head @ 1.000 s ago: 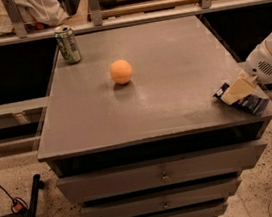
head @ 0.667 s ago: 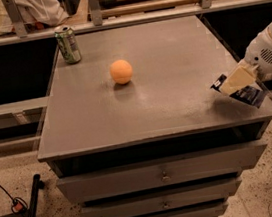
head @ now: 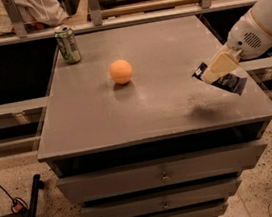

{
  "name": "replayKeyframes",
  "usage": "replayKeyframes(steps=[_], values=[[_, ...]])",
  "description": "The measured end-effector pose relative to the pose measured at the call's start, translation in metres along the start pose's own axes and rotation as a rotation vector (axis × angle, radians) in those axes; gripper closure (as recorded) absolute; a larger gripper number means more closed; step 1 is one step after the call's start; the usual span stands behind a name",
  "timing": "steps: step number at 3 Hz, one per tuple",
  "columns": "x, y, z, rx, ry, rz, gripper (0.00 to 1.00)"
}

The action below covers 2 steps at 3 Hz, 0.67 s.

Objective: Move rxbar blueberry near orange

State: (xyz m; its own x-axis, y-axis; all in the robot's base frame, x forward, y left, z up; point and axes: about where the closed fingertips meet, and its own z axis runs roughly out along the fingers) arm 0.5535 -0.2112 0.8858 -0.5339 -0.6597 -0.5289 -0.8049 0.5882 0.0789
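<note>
Gripper (head: pixel 215 71), fingers clamped on rxbar blueberry (head: pixel 232 83): now raised clear of table (head: pixel 157 42) at right edge; carry to orange (head: pixel 121 71) outstanding.

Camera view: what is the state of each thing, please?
gripper: over the table, right side, shut on rxbar blueberry.
rxbar blueberry: held, tilted, clear of the table.
orange: resting on the table, apart from the bar.
green can: upright, back left corner.
drawers: shut.

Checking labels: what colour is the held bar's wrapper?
Dark navy, white print, camera view; gripper holds the rxbar blueberry above the table's right edge.
</note>
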Motion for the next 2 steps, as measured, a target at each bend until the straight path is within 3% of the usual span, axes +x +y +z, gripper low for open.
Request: replayKeyframes(steps=[2], values=[[-0.064, 0.029, 0.026, -0.043, -0.093, -0.111, 1.00]])
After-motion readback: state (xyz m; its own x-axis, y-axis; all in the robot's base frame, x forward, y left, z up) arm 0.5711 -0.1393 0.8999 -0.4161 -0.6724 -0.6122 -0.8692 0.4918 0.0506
